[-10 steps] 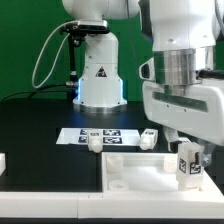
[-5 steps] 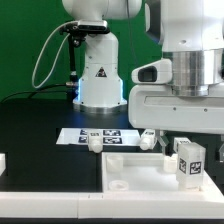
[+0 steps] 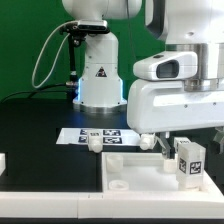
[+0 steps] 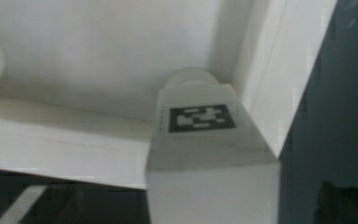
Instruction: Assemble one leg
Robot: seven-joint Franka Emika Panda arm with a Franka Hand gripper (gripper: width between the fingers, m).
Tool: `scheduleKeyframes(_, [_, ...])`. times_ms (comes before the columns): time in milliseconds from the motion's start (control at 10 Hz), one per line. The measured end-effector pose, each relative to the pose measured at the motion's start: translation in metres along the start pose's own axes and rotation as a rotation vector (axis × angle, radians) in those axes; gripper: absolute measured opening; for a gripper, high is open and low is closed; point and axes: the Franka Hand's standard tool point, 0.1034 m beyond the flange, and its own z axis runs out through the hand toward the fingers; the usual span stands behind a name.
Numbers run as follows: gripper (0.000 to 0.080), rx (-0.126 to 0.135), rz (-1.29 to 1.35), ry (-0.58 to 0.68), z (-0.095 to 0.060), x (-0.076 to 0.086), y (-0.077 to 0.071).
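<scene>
My gripper is at the exterior view's right, low over the large flat white panel. It is open around a leg, a chunky white post with a square tag, which stands upright at the panel's near right corner. In the wrist view the leg runs between the jaws of my gripper, tag facing the camera, with the panel behind it. More legs lie on the black table beyond the panel.
The marker board lies on the table in front of the arm's white base. A white part shows at the exterior view's left edge. A black cable hangs at the back left.
The gripper's hand has turned about its vertical axis over the panel's corner. The leg between its jaws has stayed in the same spot.
</scene>
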Motion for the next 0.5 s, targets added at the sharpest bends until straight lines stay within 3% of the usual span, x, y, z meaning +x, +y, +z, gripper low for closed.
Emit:
scheduleKeyframes(200, [0.0413, 0.0, 0.013, 0.0, 0.0, 0.0, 0.0004])
scheduleKeyframes(300, [0.0413, 0.001, 0.088, 0.0, 0.0, 0.0, 0.0])
scheduleKeyframes(400, [0.0284, 0.001, 0.164, 0.0, 0.0, 0.0, 0.0])
scheduleKeyframes(500, [0.0284, 0.0, 0.202, 0.0, 0.0001, -0.0001, -0.0001])
